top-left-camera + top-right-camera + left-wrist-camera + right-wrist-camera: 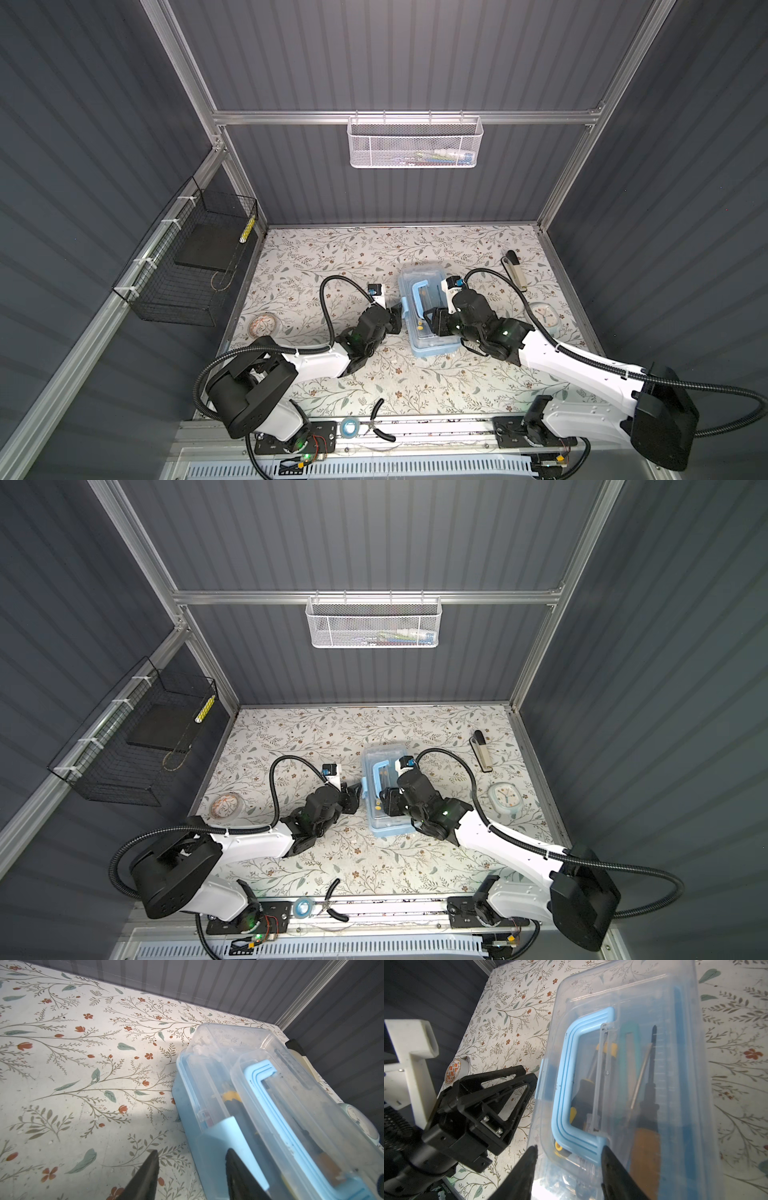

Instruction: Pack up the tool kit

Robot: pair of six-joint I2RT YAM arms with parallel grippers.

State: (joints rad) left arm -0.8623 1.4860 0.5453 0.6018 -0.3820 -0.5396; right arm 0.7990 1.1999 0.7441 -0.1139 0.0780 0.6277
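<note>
Tool box (430, 345) mid-worktop (374, 249), lid down, screwdrivers (648, 1105) inside. Left tool (191, 1153) at box's side latch (218, 1136), jaws half-spread, empty. Right tool (569, 1149) over box lid, half-spread, empty.

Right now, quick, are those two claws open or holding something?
Left gripper: open, empty, beside the clear-lidded pale blue plastic tool box.
Right gripper: open, empty, over that box.

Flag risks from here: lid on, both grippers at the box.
1. Pliers and blue tape roll lie outside the box at the front rail; the kit may get latched incomplete.
2. The left gripper has a finger on the side latch; a sideways push could slide the box.
</note>
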